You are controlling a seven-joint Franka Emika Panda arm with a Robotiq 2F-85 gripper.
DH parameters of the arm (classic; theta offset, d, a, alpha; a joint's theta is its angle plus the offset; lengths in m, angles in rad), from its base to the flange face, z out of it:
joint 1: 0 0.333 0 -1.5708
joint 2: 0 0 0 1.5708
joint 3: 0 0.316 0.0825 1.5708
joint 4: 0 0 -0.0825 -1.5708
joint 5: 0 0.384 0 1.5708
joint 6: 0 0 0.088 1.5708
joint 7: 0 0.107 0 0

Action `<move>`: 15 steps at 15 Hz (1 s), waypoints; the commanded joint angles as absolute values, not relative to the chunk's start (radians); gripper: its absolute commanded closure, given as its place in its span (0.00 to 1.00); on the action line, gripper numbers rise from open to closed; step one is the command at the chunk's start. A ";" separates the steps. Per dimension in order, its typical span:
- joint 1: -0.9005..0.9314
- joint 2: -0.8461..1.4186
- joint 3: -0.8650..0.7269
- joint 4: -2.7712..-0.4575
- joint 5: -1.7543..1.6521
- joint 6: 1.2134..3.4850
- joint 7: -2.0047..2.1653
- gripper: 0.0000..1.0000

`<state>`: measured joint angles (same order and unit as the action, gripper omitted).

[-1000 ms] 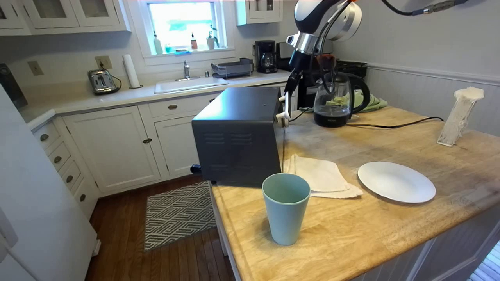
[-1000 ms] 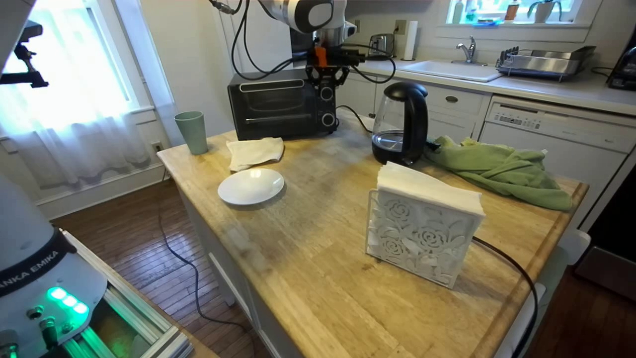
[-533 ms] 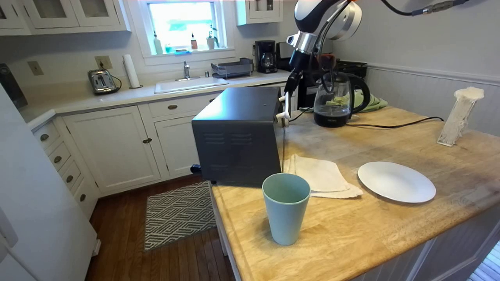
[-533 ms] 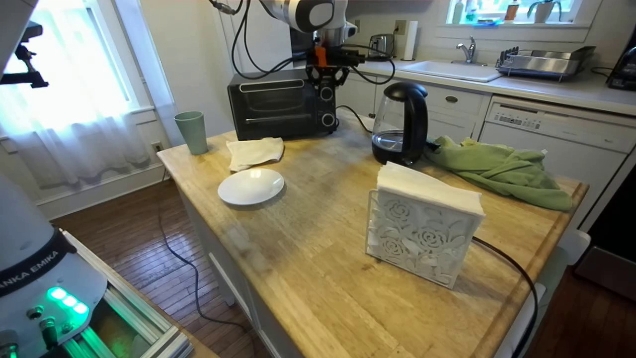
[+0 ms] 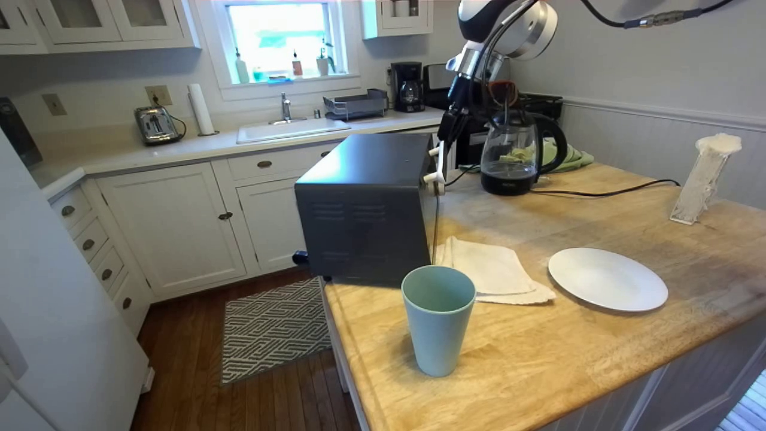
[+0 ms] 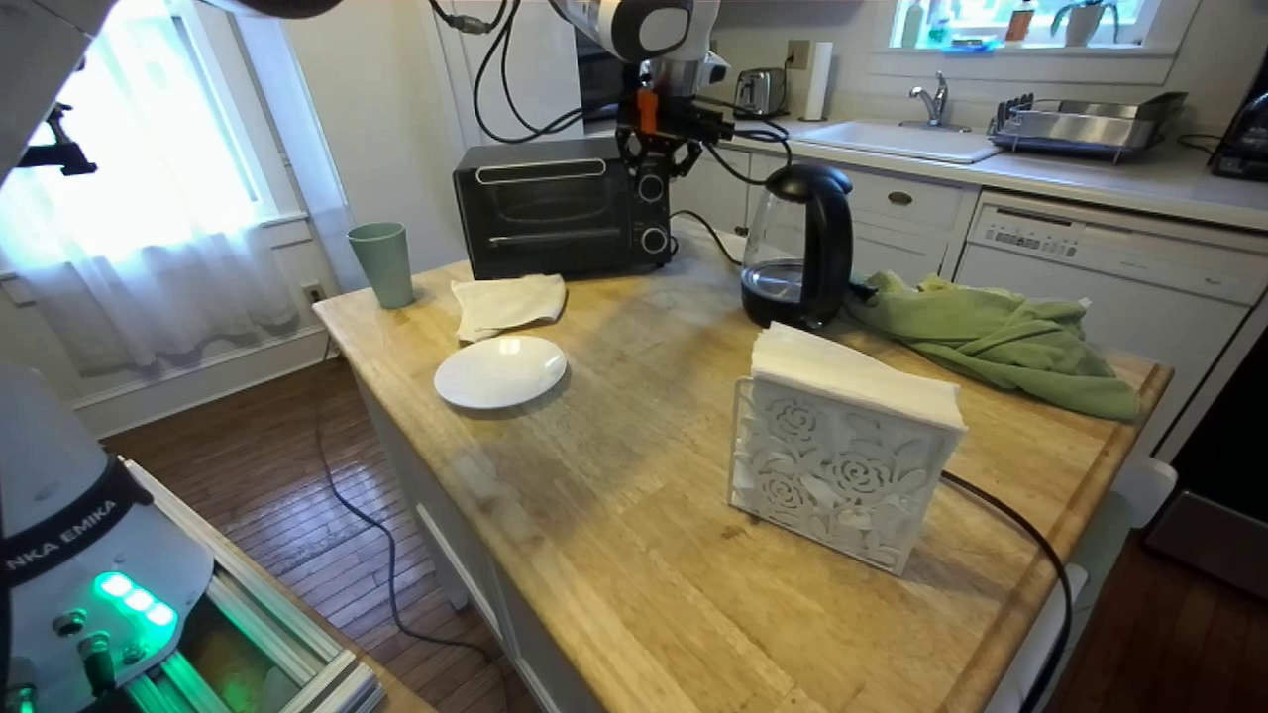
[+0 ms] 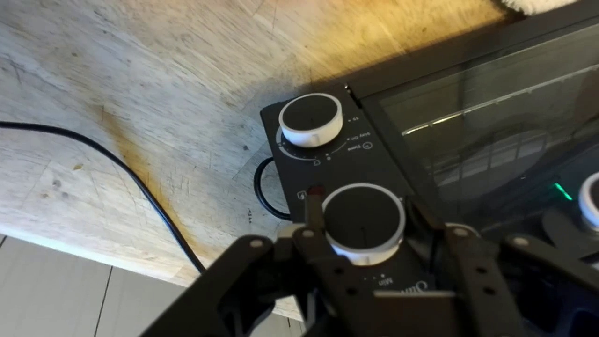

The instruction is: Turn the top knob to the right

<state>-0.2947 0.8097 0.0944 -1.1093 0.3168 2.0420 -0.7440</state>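
The black toaster oven (image 6: 545, 213) stands on the wooden table, and its side shows in an exterior view (image 5: 365, 233). Its top knob (image 7: 364, 215) is black-faced with a silver-white rim and also shows in an exterior view (image 6: 650, 188). The knob's dark line points down in the wrist view, near the printed "Min". My gripper (image 7: 363, 199) has one finger against each side of the top knob and appears shut on it. In an exterior view my gripper (image 5: 443, 136) is tilted at the oven's front, and the knob is hidden there.
The lower knob (image 7: 311, 117) sits close by on the panel. A glass kettle (image 6: 800, 248) stands beside the oven, with a green towel (image 6: 1001, 337) behind it. A napkin holder (image 6: 842, 465), white plate (image 6: 500, 371), folded cloth (image 6: 510, 302) and green cup (image 6: 381, 262) are on the table.
The arm was still between the two earlier times. Now the wrist has shifted and rolled a little, to the right in both exterior views, while the fingertips stay at the knob.
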 commanded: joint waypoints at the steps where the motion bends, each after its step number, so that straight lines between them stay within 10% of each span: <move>1: -0.339 0.864 0.123 -1.000 0.373 1.912 -0.665 0.61; 9: -0.367 0.925 0.128 -0.915 0.440 1.837 -0.563 0.57; 11: -0.364 0.923 0.129 -0.907 0.445 1.842 -0.553 0.28; 15: -0.340 0.896 0.118 -0.903 0.411 1.858 -0.574 0.02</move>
